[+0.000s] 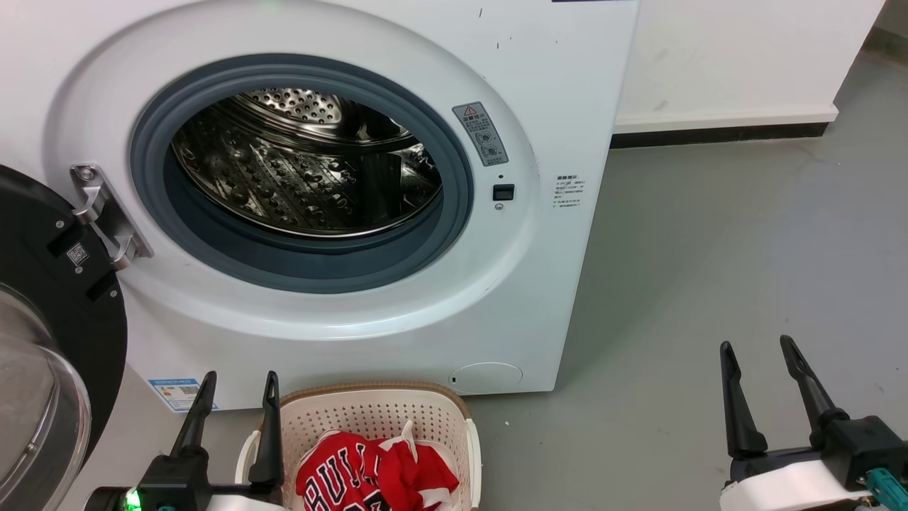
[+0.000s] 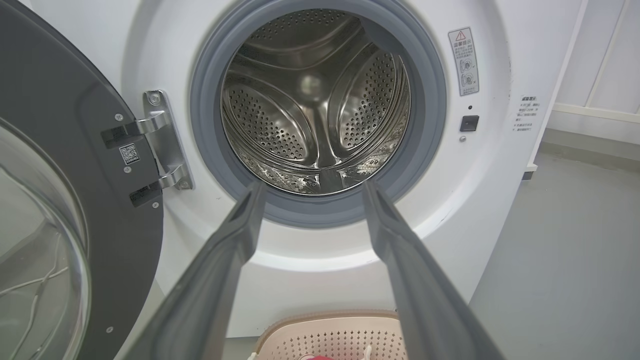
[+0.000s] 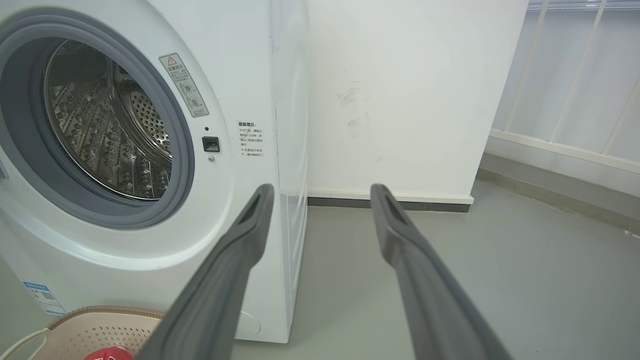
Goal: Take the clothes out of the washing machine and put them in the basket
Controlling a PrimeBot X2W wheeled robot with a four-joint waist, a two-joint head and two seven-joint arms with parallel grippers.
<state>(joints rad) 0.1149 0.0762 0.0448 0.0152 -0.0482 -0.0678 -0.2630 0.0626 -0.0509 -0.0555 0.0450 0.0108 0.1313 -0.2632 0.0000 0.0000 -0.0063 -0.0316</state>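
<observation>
Red clothes (image 1: pixel 376 477) in basket (image 1: pixel 369 389), head view; drum (image 2: pixel 315 100) rear, left wrist view

Basket (image 1: pixel 369 417) and clothes (image 1: pixel 340 463) cut off at bottom edge — sticker (image 1: pixel 480 133) text unreadable.

The left hand (image 1: pixel 241 377) sits at the lower left of the head view, its two dark fingers parted, pointing upward, empty. The right hand (image 1: pixel 755 344) sits at the lower right, fingers likewise spread and empty, above a pale wrist (image 1: pixel 787 490).
</observation>
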